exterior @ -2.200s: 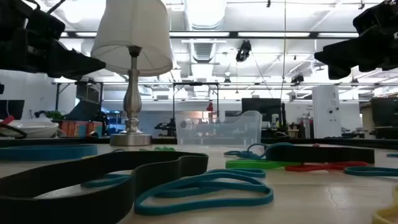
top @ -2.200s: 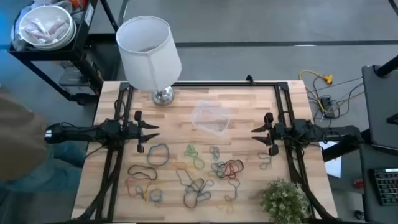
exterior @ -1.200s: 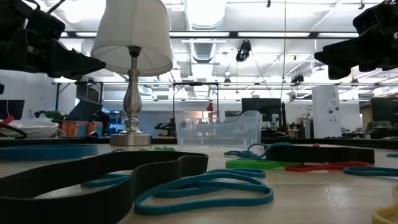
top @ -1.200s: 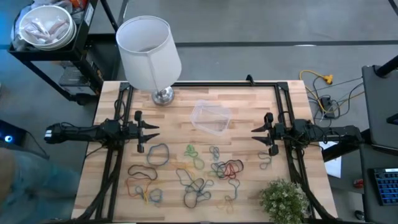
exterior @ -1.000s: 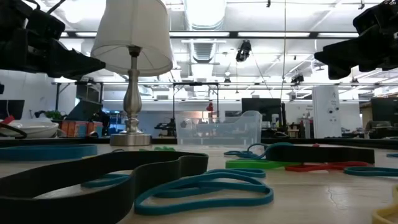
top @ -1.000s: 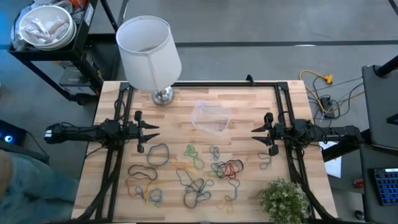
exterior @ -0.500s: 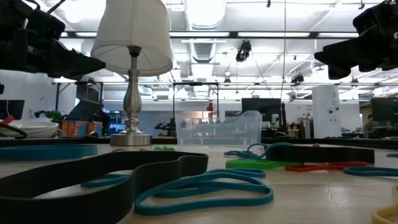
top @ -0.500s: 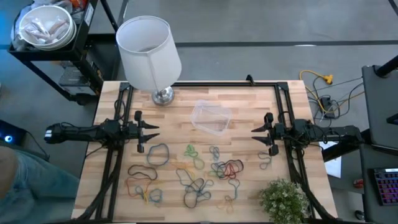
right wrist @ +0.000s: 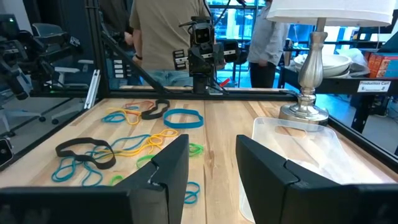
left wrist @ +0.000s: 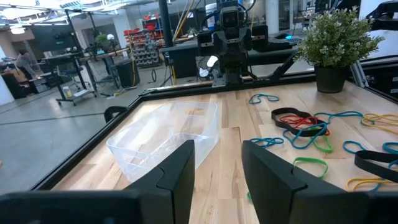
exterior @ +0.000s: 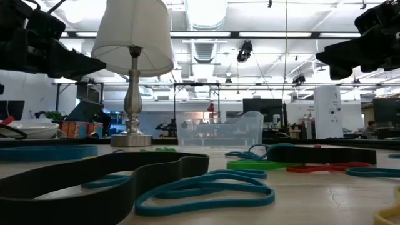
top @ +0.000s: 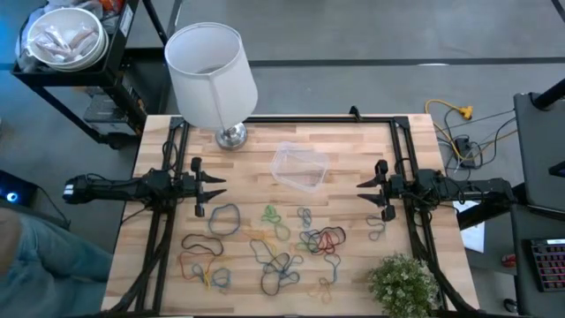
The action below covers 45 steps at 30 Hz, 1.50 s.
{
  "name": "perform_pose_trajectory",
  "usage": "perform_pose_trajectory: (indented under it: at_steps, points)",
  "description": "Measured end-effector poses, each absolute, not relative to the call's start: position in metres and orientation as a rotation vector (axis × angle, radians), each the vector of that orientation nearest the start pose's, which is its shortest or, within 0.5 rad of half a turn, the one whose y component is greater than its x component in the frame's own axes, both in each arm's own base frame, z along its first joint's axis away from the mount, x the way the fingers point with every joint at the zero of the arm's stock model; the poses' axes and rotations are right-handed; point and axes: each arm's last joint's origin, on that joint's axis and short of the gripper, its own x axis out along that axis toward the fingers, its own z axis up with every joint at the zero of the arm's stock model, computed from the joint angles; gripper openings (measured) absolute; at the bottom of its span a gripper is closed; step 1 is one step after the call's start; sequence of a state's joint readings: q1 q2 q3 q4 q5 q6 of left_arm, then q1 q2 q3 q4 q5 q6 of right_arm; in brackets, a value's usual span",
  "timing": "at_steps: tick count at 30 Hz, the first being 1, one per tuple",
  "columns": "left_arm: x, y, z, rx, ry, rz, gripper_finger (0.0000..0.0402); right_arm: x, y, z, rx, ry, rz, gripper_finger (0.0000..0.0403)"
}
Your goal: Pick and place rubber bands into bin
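The lamp [top: 210,75] stood at the table's [top: 353,141] far edge, and the clear, empty bin [top: 300,167] sat just beside its base, within reach of the left gripper [top: 214,185] and right gripper [top: 365,186], which hung open-jawed and empty to either side, while the rubber bands [top: 274,240] lay scattered nearer the front, none collected yet.

Rubber bands [top: 274,243]: blue, green, red, yellow, orange, black, scattered loose. Bin [top: 299,168]: clear, colourless plastic. Table [top: 353,146]: pale wood planks with visible seams, black frame. Lamp [top: 212,75]: white shade, silver metal base. Potted plant [top: 403,283]: dull green leaves, dark pot. Left gripper [top: 216,185], right gripper [top: 364,185]: black throughout. Cable [top: 452,112]: yellow, on grey floor.
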<state>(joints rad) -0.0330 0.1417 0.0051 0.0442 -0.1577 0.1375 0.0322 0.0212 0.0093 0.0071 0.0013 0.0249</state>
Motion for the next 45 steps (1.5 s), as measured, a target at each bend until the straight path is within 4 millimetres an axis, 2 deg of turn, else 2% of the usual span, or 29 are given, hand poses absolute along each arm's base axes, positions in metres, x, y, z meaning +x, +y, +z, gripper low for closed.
perform_pose_trajectory:
  at_steps: [9, 14, 18, 26, 30, 33, 38, 45]
  points:
    - [0.106, 0.001, 0.158, 0.146, 0.100, 0.118, 0.0118, 0.098, 0.003, 0.166, 0.026, 0.001, 0.031, 0.0128]
    - [0.106, 0.001, 0.159, 0.145, 0.093, 0.120, 0.0118, 0.098, 0.003, 0.173, 0.067, -0.072, 0.034, 0.0128]
    - [0.106, 0.001, 0.165, 0.139, 0.031, 0.124, 0.0118, 0.097, 0.003, 0.180, 0.232, -0.136, 0.048, 0.0128]
    - [0.105, 0.001, 0.177, 0.127, -0.092, 0.132, 0.0118, 0.097, 0.003, 0.182, 0.181, -0.154, 0.046, 0.0128]
    - [0.104, 0.001, 0.186, 0.117, -0.192, 0.143, 0.0118, 0.097, 0.003, 0.182, 0.328, -0.158, 0.059, 0.0128]
    - [0.102, 0.001, 0.193, 0.115, -0.260, 0.148, 0.0118, 0.097, 0.003, 0.182, 0.365, -0.159, 0.063, 0.0128]
    - [0.103, 0.001, 0.194, 0.186, -0.266, 0.159, 0.0118, 0.097, 0.003, 0.188, 0.327, -0.220, 0.076, 0.0128]
    - [0.107, 0.001, 0.190, 0.222, -0.216, 0.157, 0.0118, 0.101, 0.004, 0.204, 0.084, -0.371, 0.088, 0.0128]
